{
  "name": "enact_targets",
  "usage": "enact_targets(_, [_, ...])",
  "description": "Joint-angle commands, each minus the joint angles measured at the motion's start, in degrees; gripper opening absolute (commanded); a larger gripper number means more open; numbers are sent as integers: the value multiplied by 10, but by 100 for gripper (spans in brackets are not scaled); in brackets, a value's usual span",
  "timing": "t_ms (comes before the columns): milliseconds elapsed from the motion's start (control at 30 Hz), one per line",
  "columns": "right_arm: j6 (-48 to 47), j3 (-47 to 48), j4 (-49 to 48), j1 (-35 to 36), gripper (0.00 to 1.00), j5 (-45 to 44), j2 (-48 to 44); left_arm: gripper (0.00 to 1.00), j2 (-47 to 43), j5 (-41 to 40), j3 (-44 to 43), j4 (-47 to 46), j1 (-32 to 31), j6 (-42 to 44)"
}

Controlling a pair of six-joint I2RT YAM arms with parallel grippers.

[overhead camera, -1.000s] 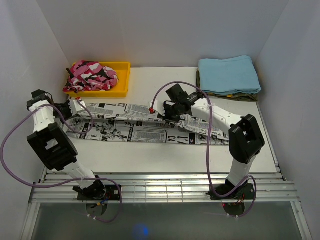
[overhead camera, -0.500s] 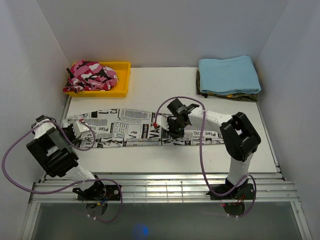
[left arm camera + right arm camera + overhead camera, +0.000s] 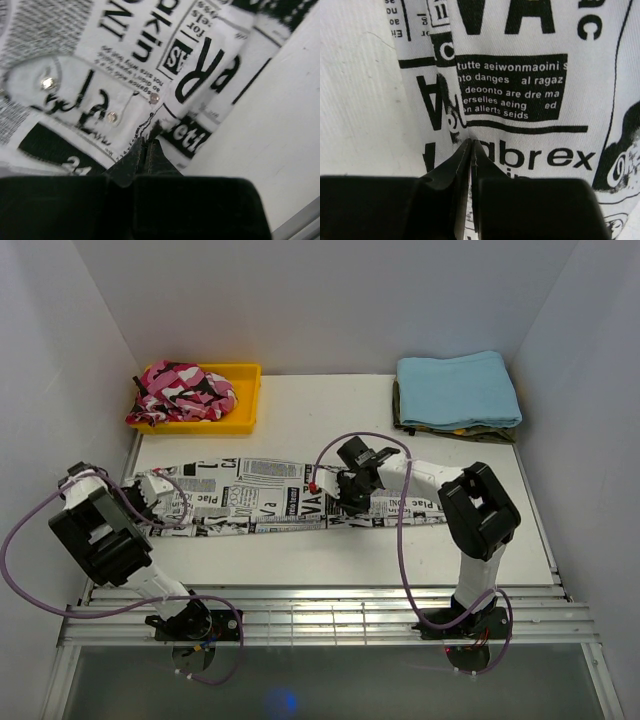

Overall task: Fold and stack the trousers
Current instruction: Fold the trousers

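Across the worktop point(image 3: 300, 552), the trousers point(image 3: 260, 505) now lie doubled lengthwise into one narrow strip, no longer spread; left fingers point(image 3: 131, 159) and right fingers point(image 3: 456, 162) stay clenched on the cloth. Crosswise folds likely remain.

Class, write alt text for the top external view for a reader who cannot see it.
Newspaper-print trousers lie in a long strip across a white table, the left tool shut on one end and the right tool shut on them near the middle. Behind are a yellow tray holding a pink camouflage garment and a folded light blue cloth.
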State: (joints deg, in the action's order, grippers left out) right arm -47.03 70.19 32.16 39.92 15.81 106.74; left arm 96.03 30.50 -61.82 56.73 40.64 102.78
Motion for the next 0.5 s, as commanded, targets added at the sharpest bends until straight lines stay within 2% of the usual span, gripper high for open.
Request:
enact_targets(0, [-9,-24,2,-37,8,-39,-7,0,-9,55,-109,60,0,-16])
enact_targets(133, [-10,-37,11,-65,8,-49,-2,0,-7,77,-181,109,1,-9])
enact_targets(200, [-13,-47,10,-72,8,-52,-2,0,-13,68,-176,109,3,13])
enact_targets(433, [-5,-36,23,-83,8,-48,-3,0,-22,-5,-46,84,29,68])
enact_targets(467, [-6,-27,32,-84,8,-47,0,0,-22,-24,-26,52,29,67])
